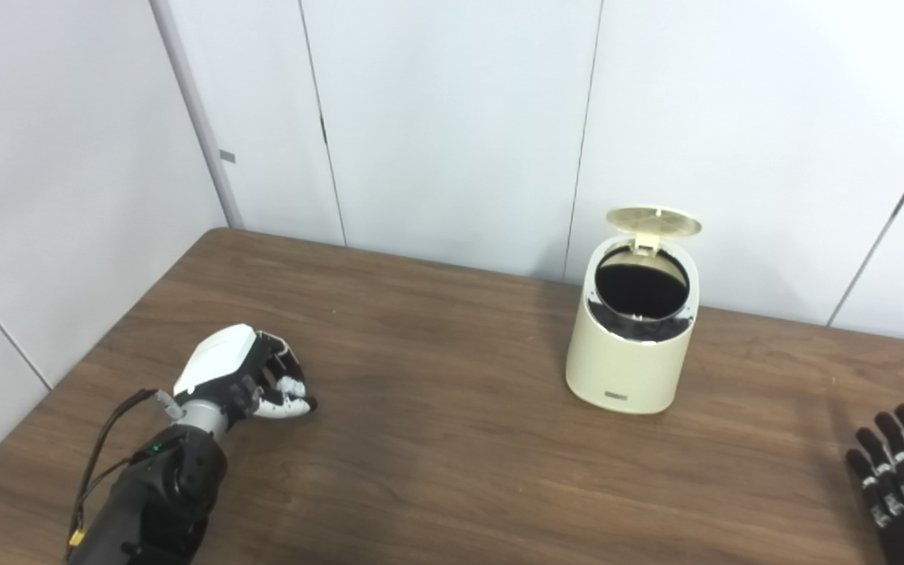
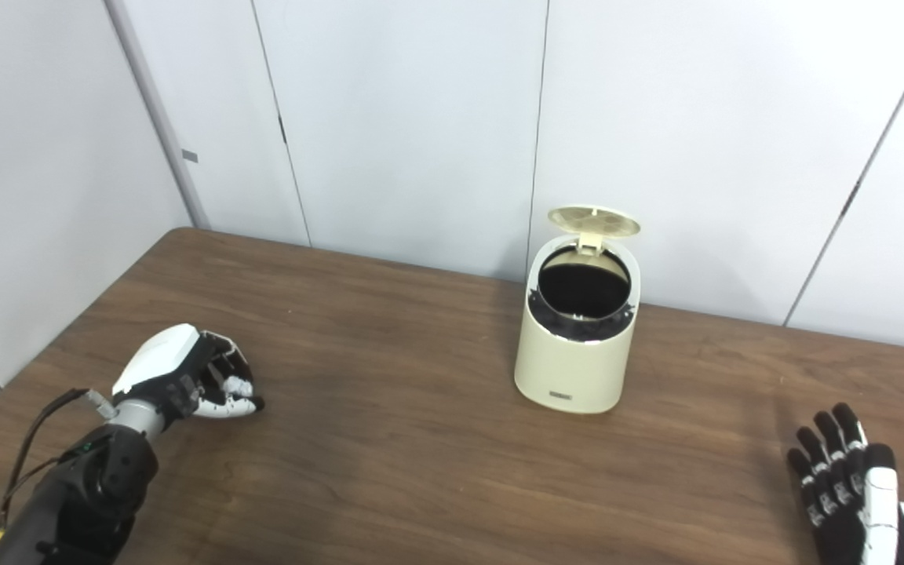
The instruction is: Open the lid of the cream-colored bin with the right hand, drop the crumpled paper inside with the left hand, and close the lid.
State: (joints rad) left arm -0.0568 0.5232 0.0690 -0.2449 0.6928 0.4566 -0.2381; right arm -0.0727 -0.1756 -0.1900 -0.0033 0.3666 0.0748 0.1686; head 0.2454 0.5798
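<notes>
Cream-colored round plastic bin (image 1: 631,337) stands with its lid (image 1: 654,221) up on the brown wooden table (image 1: 436,439); left hand (image 1: 252,377) curled closed, its contents hidden; right hand (image 2: 844,490) spread, empty.

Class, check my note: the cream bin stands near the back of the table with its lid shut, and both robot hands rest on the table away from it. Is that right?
Two things are wrong: the lid stands open, tipped back above the dark opening of the cream bin, as the right eye view shows. And the right robot hand is held above the table, not resting on it. The rest holds: both hands are apart from the bin.
</notes>
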